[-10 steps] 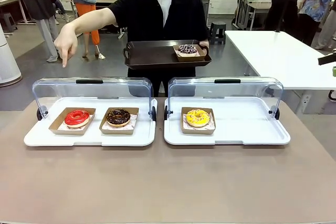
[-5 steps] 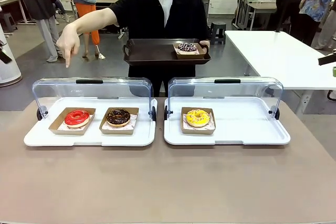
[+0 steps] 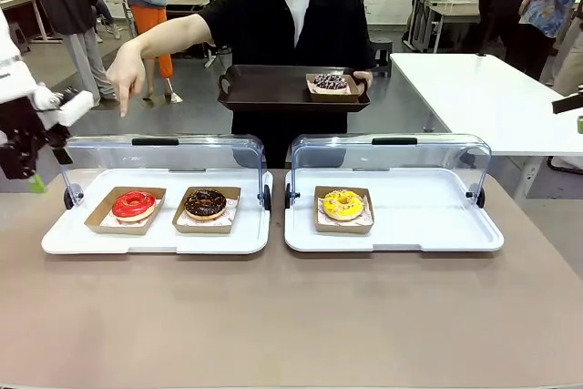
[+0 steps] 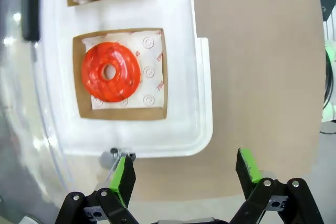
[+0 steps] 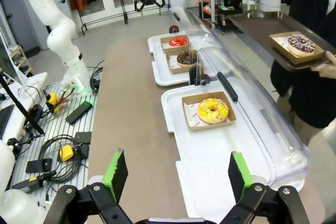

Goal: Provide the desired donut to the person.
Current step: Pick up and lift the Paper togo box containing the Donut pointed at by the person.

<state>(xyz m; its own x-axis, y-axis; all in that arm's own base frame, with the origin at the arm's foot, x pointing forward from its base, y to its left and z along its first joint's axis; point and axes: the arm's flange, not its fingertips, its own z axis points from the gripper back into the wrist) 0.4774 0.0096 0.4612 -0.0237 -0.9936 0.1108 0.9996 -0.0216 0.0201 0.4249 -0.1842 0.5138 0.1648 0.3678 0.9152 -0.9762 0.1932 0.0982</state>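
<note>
While L gripper [image 4: 184, 167] is hovering w/ fingers apart, glossy red donut [image 4: 111, 72] is lying right of them, untouched, in brown card tray [image 4: 121, 114].

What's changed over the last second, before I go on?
The left end effector came into the front view from the left edge; it is open, empty, and hovering off the white tray's end near the red donut. The person's hand kept pointing down there; the brown tray barely shifted. The red donut, chocolate donut and yellow donut stayed put.
</note>
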